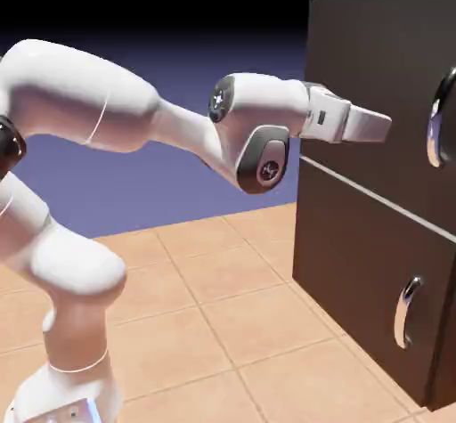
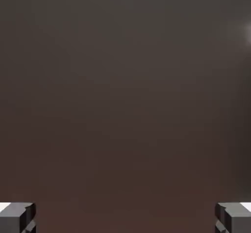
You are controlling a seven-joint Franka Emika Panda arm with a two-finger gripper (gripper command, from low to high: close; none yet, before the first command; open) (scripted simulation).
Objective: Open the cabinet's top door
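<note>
A tan tiled floor (image 1: pixel 223 323) is spread beneath a blue-violet backdrop that fades to black at the top. The cabinet (image 1: pixel 356 225), dark brown and boxy, is set at the right of the exterior view. Its top door (image 1: pixel 374 101) is seen shut, flush with the front, with a curved chrome handle (image 1: pixel 436 118) near the right edge. A shorter panel (image 1: pixel 365 279) with a smaller handle (image 1: pixel 407 313) lies below it. The gripper (image 1: pixel 385 127) is held level before the top door, left of its handle and apart from it. In the hand view, the dark door fills the picture, and the fingertips (image 2: pixel 17 216) are spread wide apart, nothing held between them.
</note>
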